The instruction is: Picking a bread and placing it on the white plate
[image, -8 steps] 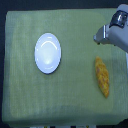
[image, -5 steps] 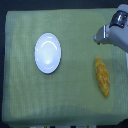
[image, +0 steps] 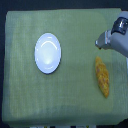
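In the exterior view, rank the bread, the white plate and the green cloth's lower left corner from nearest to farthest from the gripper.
From the gripper:
1. The bread, just below it, on the view's right.
2. The white plate, across the cloth on the view's left.
3. The green cloth's lower left corner, farthest.

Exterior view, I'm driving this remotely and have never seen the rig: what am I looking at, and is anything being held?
This single picture looks down from a camera mounted off the arm. The grey and white shape at the exterior view's upper right is the robot's arm, ending in its gripper. Whether its jaws are open is too blurred to tell, but nothing seems held. A green cloth covers the table. On it lie the white plate, empty, toward the exterior view's left, and the bread, a long golden loaf, on the cloth below the gripper and apart from it.
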Motion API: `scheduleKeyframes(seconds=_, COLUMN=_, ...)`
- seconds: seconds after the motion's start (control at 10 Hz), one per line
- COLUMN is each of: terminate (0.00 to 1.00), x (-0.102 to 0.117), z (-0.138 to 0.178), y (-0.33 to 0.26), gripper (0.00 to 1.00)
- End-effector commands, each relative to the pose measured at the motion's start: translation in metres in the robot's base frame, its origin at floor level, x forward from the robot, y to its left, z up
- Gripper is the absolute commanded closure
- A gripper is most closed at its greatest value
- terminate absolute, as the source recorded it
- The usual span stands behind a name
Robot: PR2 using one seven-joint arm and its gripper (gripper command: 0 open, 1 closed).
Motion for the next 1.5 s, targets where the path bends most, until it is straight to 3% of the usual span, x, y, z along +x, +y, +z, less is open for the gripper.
scheduleKeyframes(seconds=0.0, terminate=0.00, x=-0.030, z=-0.040, y=-0.001, gripper=0.00)
scheduleKeyframes(seconds=0.4, terminate=0.00, x=-0.053, z=-0.079, y=0.014, gripper=0.00)
scheduleKeyframes(seconds=1.4, terminate=0.00, x=-0.049, z=-0.142, y=0.008, gripper=0.00)
